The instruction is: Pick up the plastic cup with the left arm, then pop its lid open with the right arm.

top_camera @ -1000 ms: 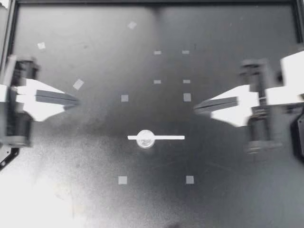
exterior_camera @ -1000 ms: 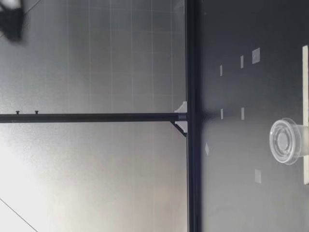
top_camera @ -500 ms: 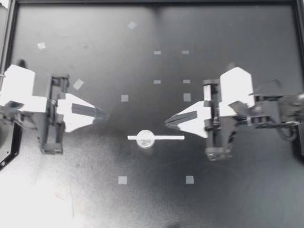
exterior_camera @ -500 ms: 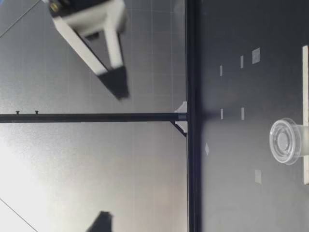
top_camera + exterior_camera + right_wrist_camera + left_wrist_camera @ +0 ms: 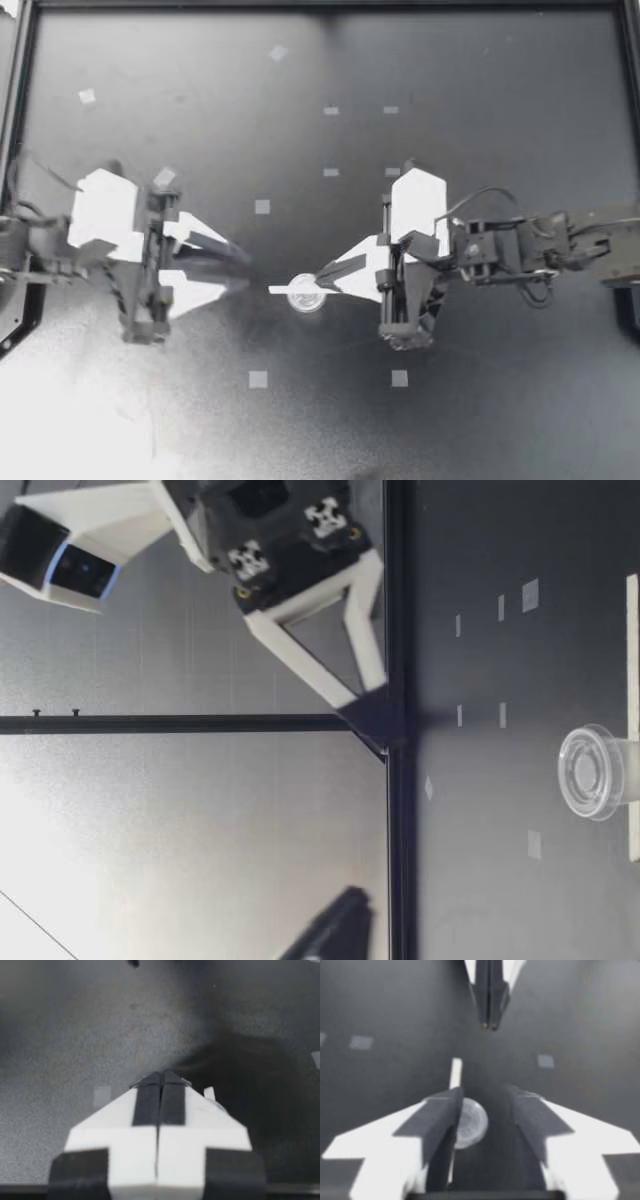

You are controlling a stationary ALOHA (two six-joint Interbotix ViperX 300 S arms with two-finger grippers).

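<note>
Left gripper (image 5: 243, 270): released, dark pads (image 5: 440, 1115) spread, cup (image 5: 305, 294) just ahead.
Right gripper (image 5: 322, 272): clenched empty, raised near cup.
Cup: clear, round, on flat white strip (image 5: 360, 290).
Counter (image 5: 480, 400): matte black, small pale tape squares (image 5: 258, 379) around.

**White on Black**

The table (image 5: 500, 80) was matt black, dotted with small pale grey tape squares (image 5: 262, 206). At the left of the frame, my left gripper (image 5: 243, 268) was white with black finger pads (image 5: 222, 245). My right gripper (image 5: 319, 272), right of centre, had the same colours. At mid-frame were a white strip (image 5: 279, 289) and a clear, glassy round cup (image 5: 302, 298).
</note>
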